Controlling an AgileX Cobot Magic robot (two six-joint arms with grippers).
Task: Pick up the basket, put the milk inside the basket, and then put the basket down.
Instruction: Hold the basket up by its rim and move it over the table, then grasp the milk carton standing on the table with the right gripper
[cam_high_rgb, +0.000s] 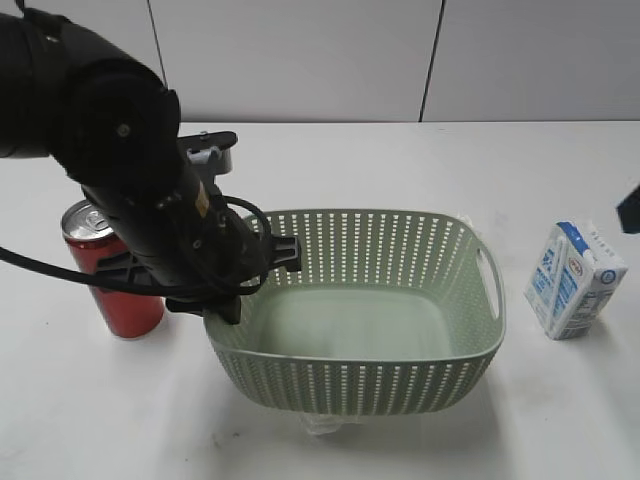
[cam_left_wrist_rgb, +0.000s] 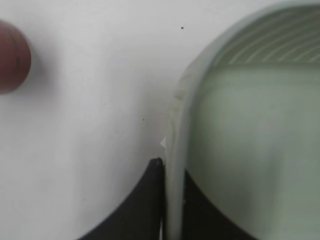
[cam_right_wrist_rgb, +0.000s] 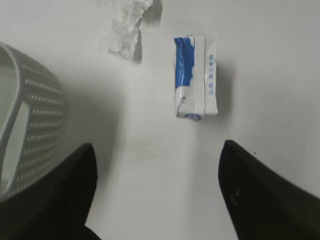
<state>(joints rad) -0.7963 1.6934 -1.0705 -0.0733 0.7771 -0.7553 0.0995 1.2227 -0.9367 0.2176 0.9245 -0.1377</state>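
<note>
My left gripper (cam_left_wrist_rgb: 170, 200) pinches the basket (cam_high_rgb: 400, 300) rim; my right gripper (cam_right_wrist_rgb: 155, 195), jaws spread, hovers with the milk carton (cam_right_wrist_rgb: 196, 77) at 12 o'clock, beside crumpled plastic (cam_right_wrist_rgb: 122, 25) that only this wrist view shows clearly.

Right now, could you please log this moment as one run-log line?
left gripper: shut on sage-green slotted plastic basket rim | right gripper: open above blue-and-white milk carton | carton: outside basket

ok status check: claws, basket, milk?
Left claw shut on basket rim, left side. Right claw open above milk, not touching. Milk upright outside basket, right side. Nothing in the way.
</note>
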